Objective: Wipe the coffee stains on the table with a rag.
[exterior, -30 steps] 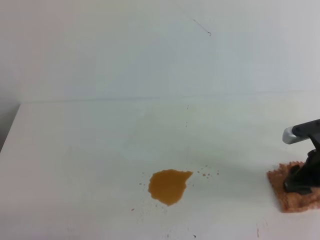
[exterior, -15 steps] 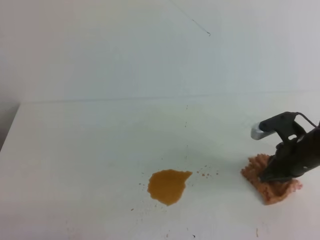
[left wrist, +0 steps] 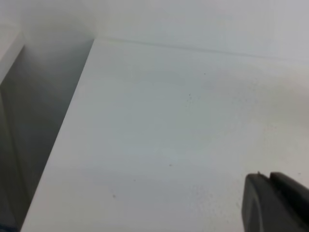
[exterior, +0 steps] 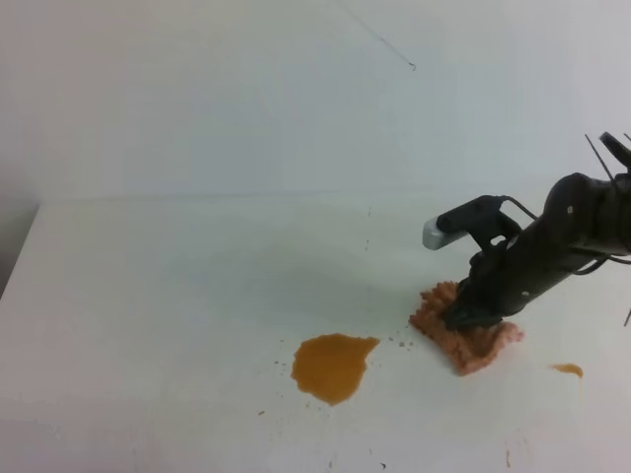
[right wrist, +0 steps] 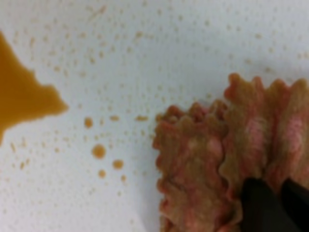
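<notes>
A: One rag (exterior: 465, 338), pinkish-brown, is seen bunched on the white surface (exterior: 177, 296), just right of the main stain. It is judged light, soft and limp; it will crumple rather than slide flat if pushed from one edge.

B: Hold point?

A: The right gripper (exterior: 471, 313) is down on the rag's middle part. In the wrist view the dark fingers (right wrist: 260, 205) are set into a fold near the cloth's middle and look closed on it. A pinch mid-cloth is preferred, so that cloth trails on both sides during the wipe.

B: Stain count?

A: One large amber blotch (exterior: 333, 366) is counted near centre, one small smear (exterior: 567, 370) to the right of the rag, plus scattered droplets (right wrist: 99, 151) between blotch and rag. The liquid is judged thin and wet, so it should soak readily.

B: Left side?

A: Only a dark edge of the left gripper (left wrist: 275, 203) is shown, over bare surface; whether it is open or closed cannot be told.
</notes>
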### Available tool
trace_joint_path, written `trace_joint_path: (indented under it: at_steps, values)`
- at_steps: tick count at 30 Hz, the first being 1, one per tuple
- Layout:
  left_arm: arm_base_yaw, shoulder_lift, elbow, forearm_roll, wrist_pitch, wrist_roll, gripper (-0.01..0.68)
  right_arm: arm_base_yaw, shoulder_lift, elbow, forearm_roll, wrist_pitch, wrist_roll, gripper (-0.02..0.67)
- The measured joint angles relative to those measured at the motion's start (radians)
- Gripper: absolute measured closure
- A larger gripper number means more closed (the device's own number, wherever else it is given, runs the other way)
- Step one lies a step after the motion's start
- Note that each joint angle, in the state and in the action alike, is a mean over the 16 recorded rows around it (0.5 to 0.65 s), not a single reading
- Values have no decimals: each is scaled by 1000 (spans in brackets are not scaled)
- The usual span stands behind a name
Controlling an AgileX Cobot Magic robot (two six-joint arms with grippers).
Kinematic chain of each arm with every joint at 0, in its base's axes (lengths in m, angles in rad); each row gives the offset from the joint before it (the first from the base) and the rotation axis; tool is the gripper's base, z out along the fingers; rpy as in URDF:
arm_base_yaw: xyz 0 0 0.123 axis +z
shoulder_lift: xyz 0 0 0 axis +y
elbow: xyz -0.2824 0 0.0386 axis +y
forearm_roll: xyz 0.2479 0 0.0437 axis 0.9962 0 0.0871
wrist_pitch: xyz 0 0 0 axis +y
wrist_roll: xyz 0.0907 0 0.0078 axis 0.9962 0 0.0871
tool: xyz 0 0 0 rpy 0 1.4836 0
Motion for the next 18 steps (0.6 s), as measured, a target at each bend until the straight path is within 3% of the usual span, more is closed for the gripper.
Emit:
trace_joint_path:
  at_steps: [7,18]
  values:
    - [0,0,0,0,0,0,674,99,111,-158,-44,65,68,646]
    - [0,0,0,0,0,0,674,344,210,-315,-127,150,183,646]
